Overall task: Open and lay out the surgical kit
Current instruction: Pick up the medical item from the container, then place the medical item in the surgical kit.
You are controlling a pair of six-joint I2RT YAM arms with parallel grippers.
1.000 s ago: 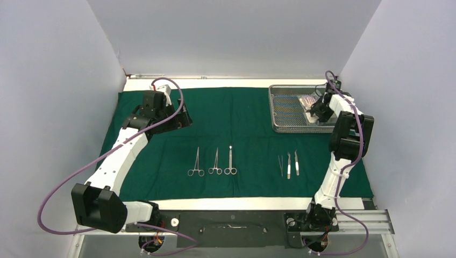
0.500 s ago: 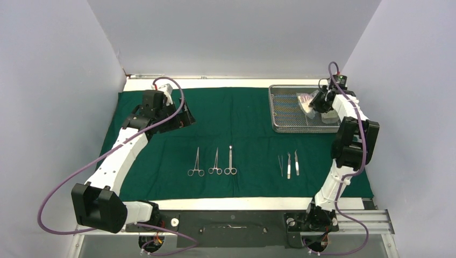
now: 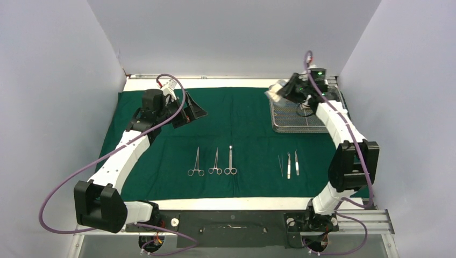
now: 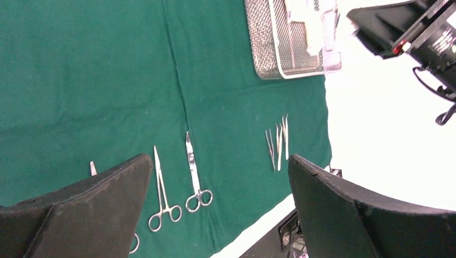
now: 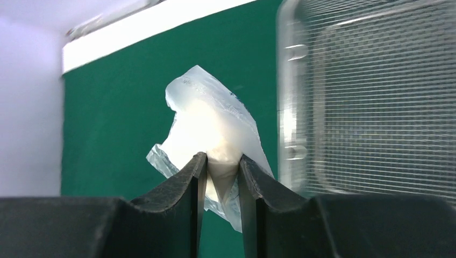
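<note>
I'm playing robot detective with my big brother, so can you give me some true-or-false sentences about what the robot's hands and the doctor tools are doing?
1. The right hand is pinching a plastic packet. True.
2. The left hand is holding a tool. False: it is wide open and empty, up above the green cloth.
3. Three ring-handled tools lie side by side on the green cloth. True.
4. The tweezers are inside the tray. False: they lie on the green cloth, outside the tray, on the side nearer the robot.
</note>
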